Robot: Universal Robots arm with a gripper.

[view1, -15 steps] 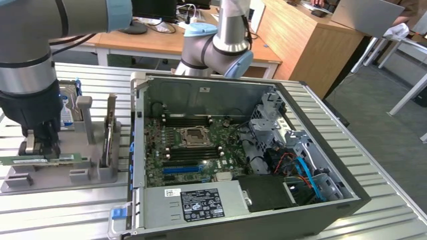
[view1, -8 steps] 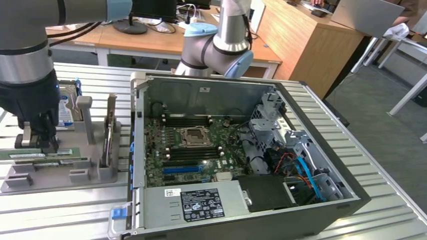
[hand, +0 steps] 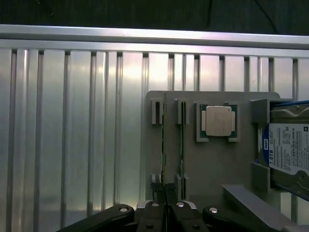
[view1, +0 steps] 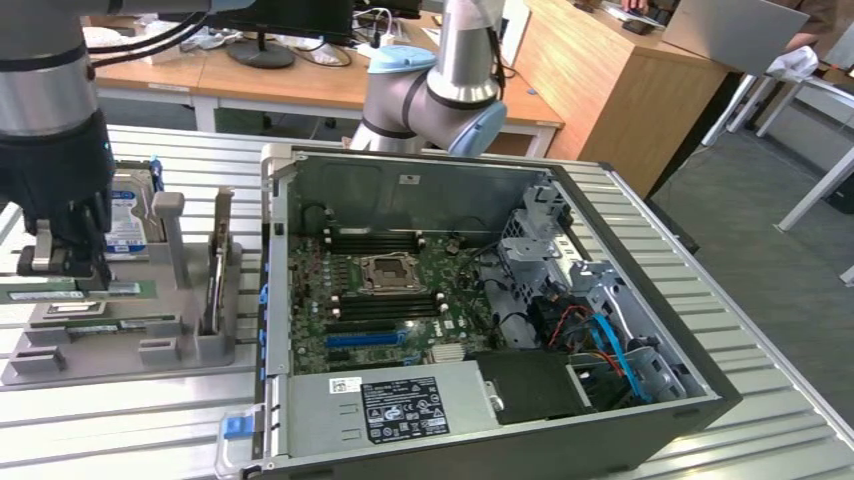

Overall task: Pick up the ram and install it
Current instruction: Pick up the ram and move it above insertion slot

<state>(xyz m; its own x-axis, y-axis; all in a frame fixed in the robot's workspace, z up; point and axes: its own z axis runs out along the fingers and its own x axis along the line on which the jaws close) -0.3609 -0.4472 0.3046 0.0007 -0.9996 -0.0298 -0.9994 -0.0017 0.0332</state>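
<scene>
Two rams are on edge, side by side, one in a slot of the grey tray [hand: 212,164] and one held above it. My claw [hand: 165,191] is closed near the middle of the ram [hand: 164,140], a finger on each face of the thin green board. The ram is lifted clear of its slot and runs out on both sides of my fingers. The second ram [hand: 182,140] is just beside it and parallel, with a narrow gap between them. Past that one, the silver chip [hand: 218,121] lies flat in its own pocket. Farther the same way, the blue-labelled drive [hand: 289,150] leans in its bracket.

On the ram's other side the tray's edge is close, and beyond it there is bare slatted table [hand: 72,135].

In the exterior view I hang over the tray at nine o'clock from the open case [view1: 694,400], which lies on its side just beside the tray. The tray's upright grey posts [view1: 167,230] stand between me and the case wall. Inside, on the green board [view1: 334,330], dark slots [view1: 387,240] lie at twelve and six o'clock of the socket [view1: 387,268]. Cables and drive cages crowd the case's three o'clock side.

The table is ribbed aluminium, bright with glare. At twelve o'clock from the case, wooden desks [view1: 587,80] fill the room behind.
</scene>
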